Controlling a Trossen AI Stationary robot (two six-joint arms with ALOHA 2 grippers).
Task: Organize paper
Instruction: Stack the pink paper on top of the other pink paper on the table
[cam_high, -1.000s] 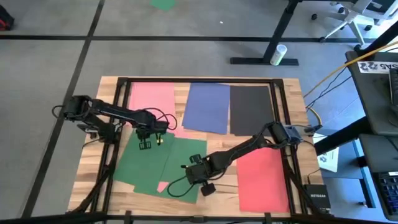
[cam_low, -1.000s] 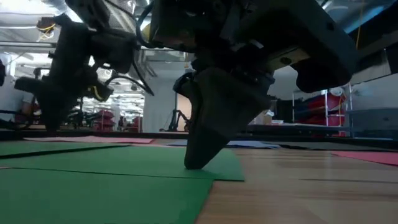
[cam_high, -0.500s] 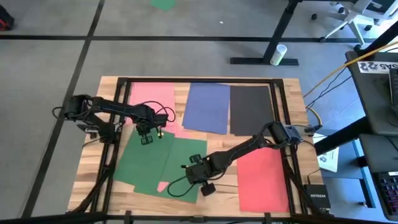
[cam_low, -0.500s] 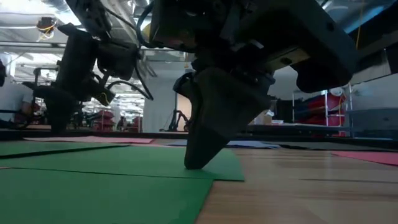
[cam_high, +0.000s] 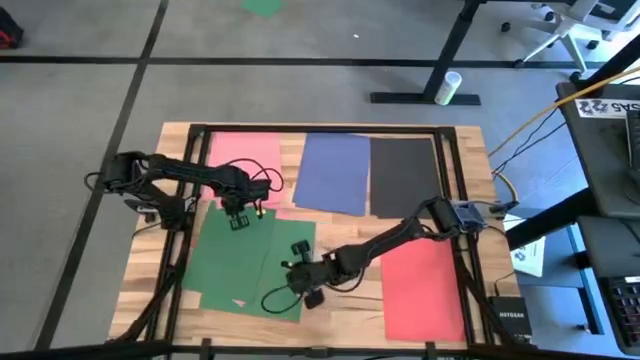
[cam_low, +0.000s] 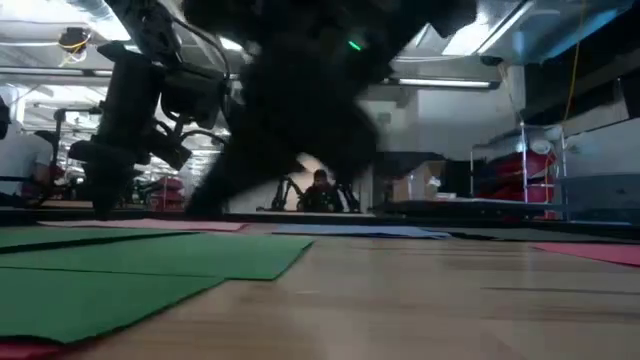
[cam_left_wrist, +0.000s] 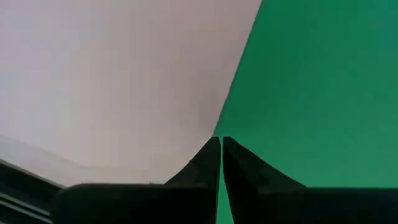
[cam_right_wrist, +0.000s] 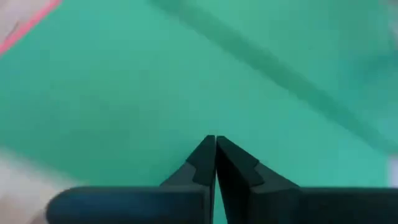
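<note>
Two green sheets overlap at the table's near left: one (cam_high: 222, 262), and one (cam_high: 288, 252) partly lying on it. A pink sheet (cam_high: 245, 165), a blue one (cam_high: 333, 170) and a black one (cam_high: 402, 175) lie along the far side, and a red one (cam_high: 422, 285) lies near right. A pink sliver (cam_high: 238, 301) shows on the green. My left gripper (cam_high: 238, 217) is shut, its tips (cam_left_wrist: 221, 142) over the edge where pink meets green. My right gripper (cam_high: 298, 268) is shut, above the right green sheet. My left gripper points down at the pink-green edge (cam_left_wrist: 217, 127); I cannot tell whether it touches the paper. My right gripper holds its shut fingertips (cam_right_wrist: 215, 144) in the air above the right green sheet's middle (cam_right_wrist: 205, 106). The sheet lies flat on the table and on the other green sheet.
A black frame rail (cam_high: 320, 129) runs round the tabletop. Bare wood (cam_high: 350, 300) shows between the green and red sheets. A small white printed sheet (cam_high: 528, 255) and a black box (cam_high: 505, 318) sit off the table's right side. Cables trail from both arms.
My right gripper has moved toward the table's left edge, fingers shut, and the green sheet under it has slid left with it, farther over the other green sheet. My left gripper has moved toward the far edge, from over the green to the pink-green edge.
</note>
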